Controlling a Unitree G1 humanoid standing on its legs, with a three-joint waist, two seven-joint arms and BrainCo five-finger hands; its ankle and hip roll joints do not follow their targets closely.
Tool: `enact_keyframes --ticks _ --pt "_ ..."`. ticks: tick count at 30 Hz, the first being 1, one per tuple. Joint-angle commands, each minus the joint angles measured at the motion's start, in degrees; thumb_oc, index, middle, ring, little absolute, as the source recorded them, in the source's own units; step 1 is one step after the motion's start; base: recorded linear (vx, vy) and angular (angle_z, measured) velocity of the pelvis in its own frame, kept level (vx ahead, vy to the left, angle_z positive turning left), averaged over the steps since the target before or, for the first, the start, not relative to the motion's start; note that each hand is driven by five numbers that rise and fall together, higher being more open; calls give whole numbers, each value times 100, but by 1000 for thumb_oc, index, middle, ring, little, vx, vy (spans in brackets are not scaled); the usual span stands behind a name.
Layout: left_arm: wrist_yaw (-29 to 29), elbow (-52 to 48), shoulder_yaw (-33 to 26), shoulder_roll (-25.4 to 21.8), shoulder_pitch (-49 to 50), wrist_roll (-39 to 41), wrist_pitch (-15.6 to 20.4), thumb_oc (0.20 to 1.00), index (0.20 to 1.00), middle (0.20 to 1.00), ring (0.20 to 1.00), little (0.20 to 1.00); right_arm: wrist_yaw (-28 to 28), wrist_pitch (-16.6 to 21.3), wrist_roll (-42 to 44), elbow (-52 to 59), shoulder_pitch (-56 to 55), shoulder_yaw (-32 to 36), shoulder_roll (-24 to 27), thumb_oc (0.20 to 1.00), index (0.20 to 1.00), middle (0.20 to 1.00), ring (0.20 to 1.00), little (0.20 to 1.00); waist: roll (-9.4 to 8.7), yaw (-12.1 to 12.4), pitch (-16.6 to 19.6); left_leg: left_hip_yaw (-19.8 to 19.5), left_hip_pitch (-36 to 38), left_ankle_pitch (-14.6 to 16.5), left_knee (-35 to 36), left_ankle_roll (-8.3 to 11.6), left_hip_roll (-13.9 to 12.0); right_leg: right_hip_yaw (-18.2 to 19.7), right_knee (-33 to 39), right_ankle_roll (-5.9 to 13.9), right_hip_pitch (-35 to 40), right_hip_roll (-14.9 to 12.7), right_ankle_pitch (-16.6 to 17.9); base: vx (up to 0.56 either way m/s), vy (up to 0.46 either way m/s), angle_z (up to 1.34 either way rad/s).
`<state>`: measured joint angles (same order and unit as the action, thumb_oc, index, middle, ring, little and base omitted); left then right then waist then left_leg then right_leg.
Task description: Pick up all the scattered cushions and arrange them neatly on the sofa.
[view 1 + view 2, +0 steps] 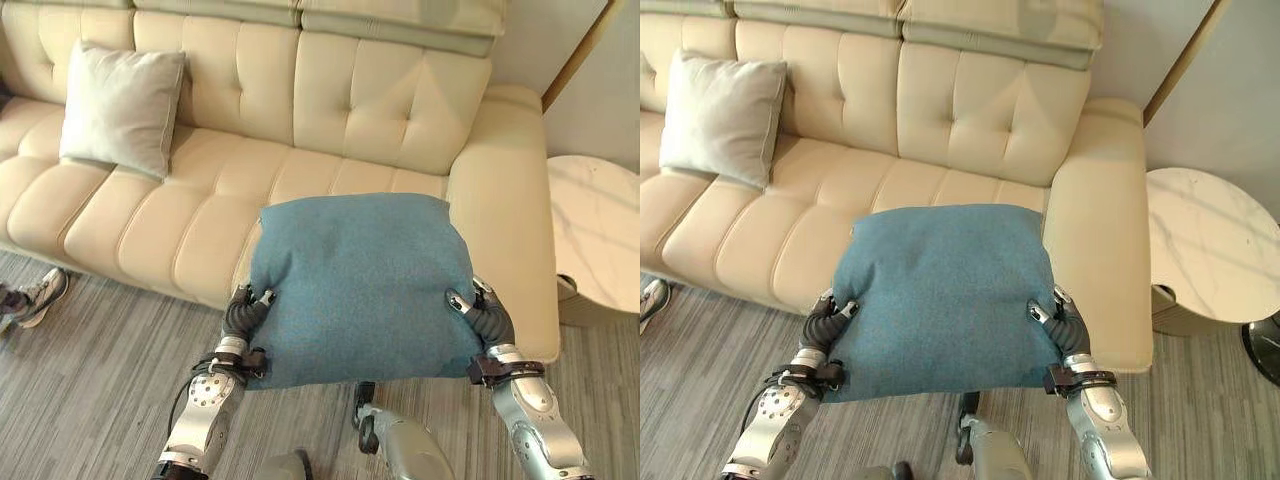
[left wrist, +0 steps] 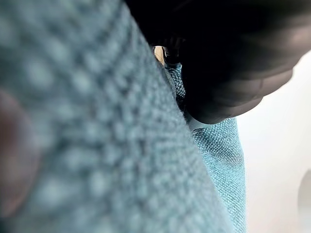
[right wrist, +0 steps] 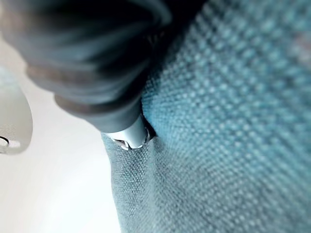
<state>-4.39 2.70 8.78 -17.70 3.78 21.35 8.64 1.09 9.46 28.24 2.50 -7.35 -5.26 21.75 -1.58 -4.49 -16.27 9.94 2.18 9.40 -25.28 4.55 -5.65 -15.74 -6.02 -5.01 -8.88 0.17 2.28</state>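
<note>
Cream tufted leather sofa [image 1: 300, 150] on grey striped carpet [image 1: 90, 340], round marble side table [image 1: 600, 230] beside its arm. Square teal woven cushion [image 1: 360, 285], held over the seat's front edge, pinched by left hand [image 1: 245, 312] and right hand [image 1: 480, 312]. Pale grey cushion [image 1: 120, 105] leans against the backrest.

Head stereo pair looks steeply down from above at the cream tufted leather sofa [image 1: 330, 120] and the teal woven cushion [image 1: 940, 300]; both eyes share that scene, slightly offset. Each wrist camera sits pressed close against the cushion's weave, beside its own hand's dark cover.
</note>
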Motion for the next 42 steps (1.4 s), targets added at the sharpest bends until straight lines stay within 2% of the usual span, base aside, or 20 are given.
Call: enact_keyframes --ticks 1,3,5,6,7,8,9,11,16,20,21,24,30,31,37,38,40,41,42 --pt "369 -638 154 -32 -434 -129 500 200 200 200 200 200 293 538 280 675 308 158 -152 200 200 200 200 200 -261 -200 284 146 -472 -234 35 -18 175 141 237 791 409 -385 -700 122 32 -32" --pt "377 -637 134 -46 -402 -157 474 200 200 200 200 200 231 541 230 661 351 205 -126 200 200 200 200 200 -320 -184 275 147 -685 83 391 -132 59 297 280 887 510 -458 -742 151 111 -13" --pt "360 -687 101 -96 -369 -193 472 200 200 200 200 200 191 543 208 655 382 199 -134 200 200 200 200 200 -327 -122 266 -137 -903 -116 996 -79 2 491 292 942 574 -483 -765 191 187 -48" --pt "320 -722 73 -119 -370 -191 484 200 200 200 200 200 149 565 186 617 385 183 -141 200 200 200 200 200 -296 -41 248 -535 -1033 -513 1518 59 5 684 295 960 665 -444 -799 155 157 -90" --pt "320 -721 73 -120 -374 -191 484 200 200 200 200 200 149 565 186 617 388 185 -142 200 200 200 200 200 -300 -46 259 -537 -1042 -547 1547 57 13 680 302 960 649 -450 -783 201 218 -131" --pt "261 -716 82 -127 -405 -187 512 200 200 200 200 200 106 554 106 575 372 188 -123 200 200 200 200 200 -272 -21 273 -833 -1231 -765 1689 143 -14 840 320 1004 741 -477 -815 165 216 -100" --pt "276 -735 105 -106 -397 -186 519 200 200 200 200 200 137 548 62 594 368 178 -117 200 200 200 200 200 -211 -36 306 -849 -1149 -703 1803 129 1 886 264 1021 751 -492 -836 209 274 -86" --pt "318 -755 120 -165 -355 -234 497 200 200 200 200 200 163 483 -116 607 417 108 -140 200 200 200 200 200 -141 -47 354 -732 -933 -642 1879 47 75 1035 144 1106 754 -632 -801 181 334 -55" --pt "277 -754 -17 -335 -294 -277 518 200 200 200 200 200 209 436 -230 599 715 -121 -278 200 200 200 200 200 -199 97 379 -358 -725 -480 1859 -151 198 1332 -9 1246 643 -801 -703 96 224 -51" --pt "-7 -609 -205 -506 -418 -386 628 200 200 200 200 200 120 491 -329 500 1362 -494 -461 200 200 200 200 200 -223 308 312 7 -629 -346 1829 -319 238 1349 -390 1391 291 -885 -557 3 114 -83" --pt "-199 -382 -255 -570 -692 -382 708 200 200 200 200 200 10 538 -309 386 1717 -575 -552 200 200 200 200 200 -196 368 193 40 -633 -359 1843 -335 282 1199 -418 1398 -4 -844 -483 -49 30 -80" --pt "-282 -297 -197 -560 -843 -442 749 200 200 200 200 200 -105 645 -320 349 1789 -564 -604 200 200 200 200 200 -185 364 202 -34 -709 -359 1832 -338 354 1216 -256 1321 99 -824 -538 13 -28 -9" --pt "-678 -59 -242 -629 -1171 -438 865 200 200 200 200 200 -455 745 -427 65 2582 -851 -772 200 200 200 200 200 -6 462 249 -104 -864 -465 2045 -327 405 1063 -28 1250 -40 -871 -482 8 -43 23" --pt "-928 144 -162 -700 -1572 -491 934 200 200 200 200 200 -716 813 -558 -128 3042 -961 -858 200 200 200 200 200 71 485 191 -150 -1056 -532 2082 -317 425 1061 0 1237 -248 -874 -435 -105 -35 15" --pt "-1707 998 286 -1248 -3332 -764 1117 200 200 200 200 200 -1770 931 -1341 -1134 5140 -1183 -865 200 200 200 200 200 248 590 15 -251 -1709 -811 2275 -257 451 1103 136 1263 -870 -847 -229 -60 -16 9" --pt "-1709 1012 290 -1251 -3358 -764 1123 200 200 200 200 200 -1772 935 -1342 -1146 5163 -1177 -865 200 200 200 200 200 242 594 16 -249 -1737 -837 2279 -258 454 1105 149 1260 -895 -849 -202 -36 -24 7" --pt "-2266 1944 726 -1420 -4903 -715 1253 200 200 200 200 200 -2477 924 -1777 -2043 6739 -1284 -794 200 200 200 200 200 329 717 -43 -357 -2034 -1080 2603 -191 477 1145 325 1324 -1215 -815 -61 -31 -26 5" --pt "-2267 1980 740 -1425 -4958 -708 1270 200 200 200 200 200 -2479 937 -1774 -2071 6784 -1273 -787 200 200 200 200 200 319 728 -45 -353 -2075 -1116 2611 -192 479 1150 339 1320 -1254 -817 -24 14 -35 4" --pt "-2398 2250 851 -1409 -5378 -644 1295 200 200 200 200 200 -2719 904 -1935 -2264 7169 -1308 -742 200 200 200 200 200 334 748 -48 -391 -2114 -1152 2688 -169 487 1148 387 1342 -1293 -798 -29 -10 -33 0"
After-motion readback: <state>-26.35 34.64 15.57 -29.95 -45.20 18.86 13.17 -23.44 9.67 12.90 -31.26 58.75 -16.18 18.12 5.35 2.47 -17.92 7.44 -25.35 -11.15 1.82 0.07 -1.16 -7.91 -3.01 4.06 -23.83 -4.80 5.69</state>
